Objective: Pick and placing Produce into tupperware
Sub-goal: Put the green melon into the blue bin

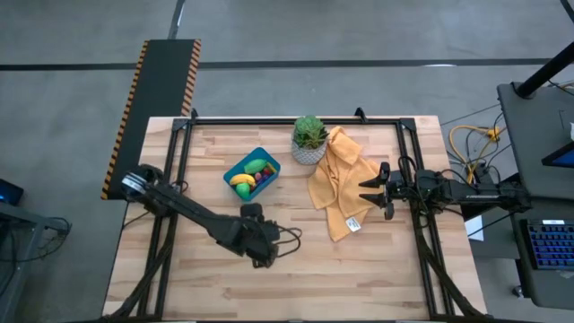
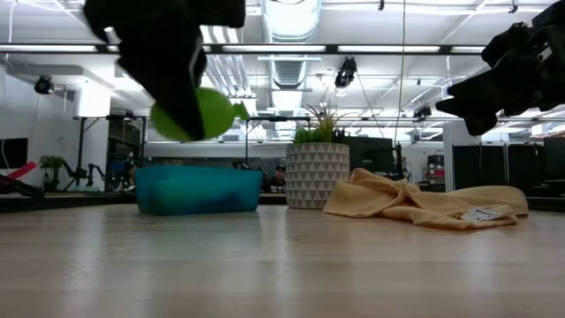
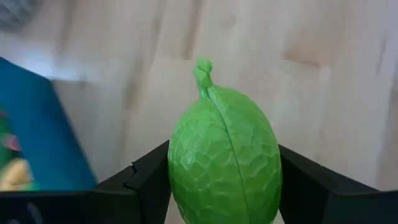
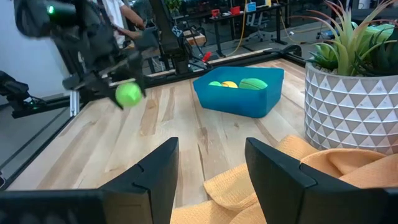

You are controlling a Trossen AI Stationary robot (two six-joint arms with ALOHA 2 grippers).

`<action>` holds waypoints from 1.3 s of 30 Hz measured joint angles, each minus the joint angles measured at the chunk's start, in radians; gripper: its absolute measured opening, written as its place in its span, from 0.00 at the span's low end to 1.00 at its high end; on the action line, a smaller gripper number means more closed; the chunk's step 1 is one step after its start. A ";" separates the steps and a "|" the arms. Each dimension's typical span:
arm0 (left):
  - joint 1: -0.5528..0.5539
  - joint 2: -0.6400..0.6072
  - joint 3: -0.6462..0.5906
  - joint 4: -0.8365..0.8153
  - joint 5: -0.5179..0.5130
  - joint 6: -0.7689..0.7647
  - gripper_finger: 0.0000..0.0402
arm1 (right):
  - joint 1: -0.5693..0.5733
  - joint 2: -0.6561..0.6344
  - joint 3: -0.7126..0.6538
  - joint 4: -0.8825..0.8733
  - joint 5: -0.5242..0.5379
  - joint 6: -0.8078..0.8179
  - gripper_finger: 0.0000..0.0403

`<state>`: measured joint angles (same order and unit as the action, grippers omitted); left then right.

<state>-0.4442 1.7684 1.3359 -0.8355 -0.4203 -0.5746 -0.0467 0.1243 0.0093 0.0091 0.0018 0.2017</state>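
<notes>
The left claw pinches a green fruit above the surface, near its middle, just off the tupperware. The right claw hangs spread over the cloth.

Robotics lab: exposed ceiling ducts, equipment benches, wooden worktable.

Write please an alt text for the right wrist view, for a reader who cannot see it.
The left hand holds a green toy fruit above the wooden table, short of the blue container that already holds produce. Nearer, the right hand is open and empty over a yellow cloth, beside a potted plant.
</notes>
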 joint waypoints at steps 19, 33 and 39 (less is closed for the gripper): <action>0.229 -0.211 -0.046 -0.044 -0.034 0.161 0.53 | 0.000 0.003 0.000 -0.001 0.000 0.000 0.44; 0.479 -0.231 -0.107 -0.037 -0.031 0.299 0.53 | 0.000 0.005 0.000 0.000 0.000 -0.015 0.44; 0.574 -0.230 -0.113 0.017 0.010 0.375 0.53 | 0.000 0.011 0.000 0.000 0.000 -0.017 0.44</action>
<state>0.1299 1.5383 1.2233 -0.8186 -0.4101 -0.1997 -0.0467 0.1350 0.0097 0.0093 0.0017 0.1844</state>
